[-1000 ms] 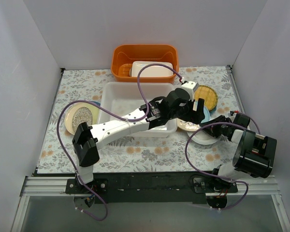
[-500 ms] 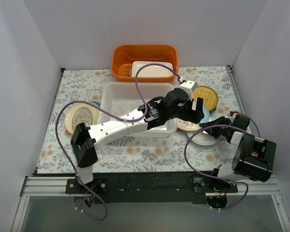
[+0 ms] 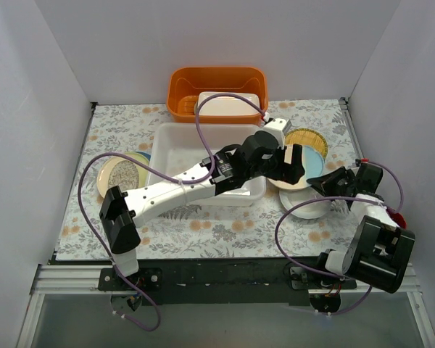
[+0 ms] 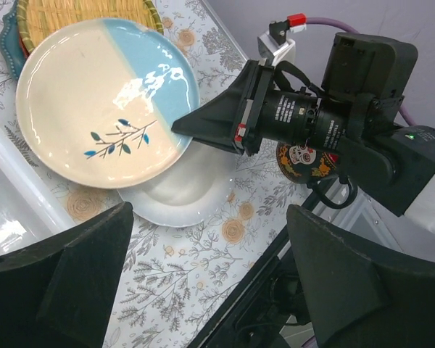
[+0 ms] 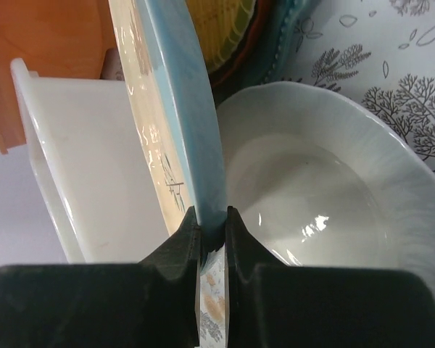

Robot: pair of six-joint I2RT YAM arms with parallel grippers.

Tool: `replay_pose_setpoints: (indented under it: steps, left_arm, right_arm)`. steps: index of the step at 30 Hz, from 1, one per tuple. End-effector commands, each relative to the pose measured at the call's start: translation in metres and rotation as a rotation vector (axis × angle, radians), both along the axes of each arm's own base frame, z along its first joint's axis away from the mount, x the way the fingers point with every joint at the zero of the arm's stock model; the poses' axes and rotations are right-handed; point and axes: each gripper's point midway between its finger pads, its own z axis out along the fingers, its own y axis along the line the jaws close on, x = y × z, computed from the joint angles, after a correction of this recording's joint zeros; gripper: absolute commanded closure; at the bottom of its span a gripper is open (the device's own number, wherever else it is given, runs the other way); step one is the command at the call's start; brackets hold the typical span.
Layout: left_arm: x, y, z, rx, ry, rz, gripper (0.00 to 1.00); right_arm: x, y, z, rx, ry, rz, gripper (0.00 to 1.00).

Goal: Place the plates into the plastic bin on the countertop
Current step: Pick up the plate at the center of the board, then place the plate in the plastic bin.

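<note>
Cream-and-blue plate (image 3: 293, 185) is right of centre in the top view. It's outside the plastic bin (image 3: 175, 148), just off the bin's right wall, over the flowery countertop (image 3: 203, 226). My right claw (image 3: 312, 183) comes in from the right and meets its rim, and my left claw (image 3: 286, 167) hangs over it. A white plate (image 3: 308, 209) lies just below it in frame and a yellow woven plate (image 3: 308, 139) just above. A speckled plate (image 3: 121, 174) is way over at the left edge. Orange tub (image 3: 177, 94) sits at the top, behind the bin.

Left wrist view: my left fingers (image 4: 58, 283) are spread wide at the two bottom corners, so that claw is released. The plate fills the upper left, overlapping the white one, and the right claw pinches its blue edge mid-frame.

Right wrist view: both right fingers are clenched on the plate's blue rim at bottom centre, and the plate runs edge-on up the frame. White plate is on the right, bin wall on the left.
</note>
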Motion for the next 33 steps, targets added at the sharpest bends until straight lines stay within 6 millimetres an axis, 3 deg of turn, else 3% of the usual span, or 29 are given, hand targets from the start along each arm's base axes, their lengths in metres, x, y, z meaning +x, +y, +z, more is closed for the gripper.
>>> replay_pose_setpoints:
  steps: [1,10,19,26,33]
  left_arm:
    - [-0.005,0.023,0.033,-0.053,-0.019,0.046,0.12]
    - [-0.008,0.051,0.041,-0.067,0.000,0.126,0.02]
    - [-0.008,0.097,0.022,-0.022,0.042,0.257,0.02]
    - [-0.008,0.118,0.030,-0.067,0.049,0.297,0.02]
    - [0.003,0.133,0.029,-0.054,0.061,0.338,0.02]
  right_arm:
    - [0.028,-0.009,0.069,-0.051,-0.198,0.013,0.99]
    - [0.036,-0.014,0.124,-0.098,-0.284,0.008,0.99]
    - [0.023,-0.002,0.203,-0.126,-0.431,0.053,0.99]
    - [0.013,0.003,0.231,-0.142,-0.477,0.063,0.99]
    - [0.013,0.009,0.225,-0.142,-0.464,0.113,0.99]
